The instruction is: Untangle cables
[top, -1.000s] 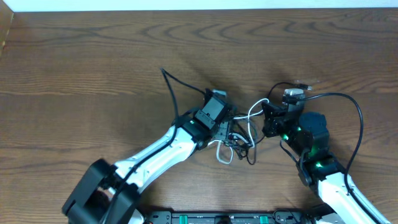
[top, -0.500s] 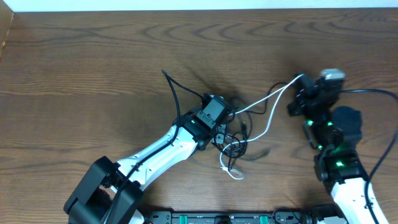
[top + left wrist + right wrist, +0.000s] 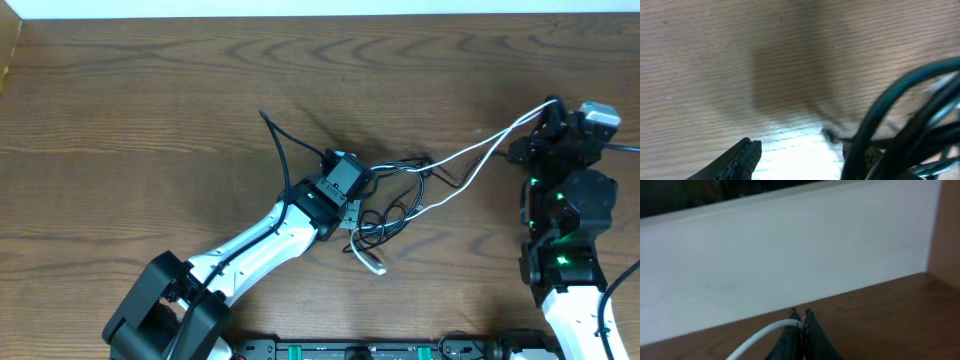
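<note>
The right gripper (image 3: 801,315) is clenched on the white cable (image 3: 772,327), which stretches from its tips to the black cables (image 3: 880,106) bunched under the left gripper (image 3: 352,197). That one grips nothing.

The counter (image 3: 150,100) is dark brown wood grain with a low sheen. The black cables (image 3: 392,212) wear glossy plastic sheaths that catch the light; the white cable (image 3: 480,150) looks smooth and matt. The left arm's shell (image 3: 250,245) is glossy white plastic.
</note>
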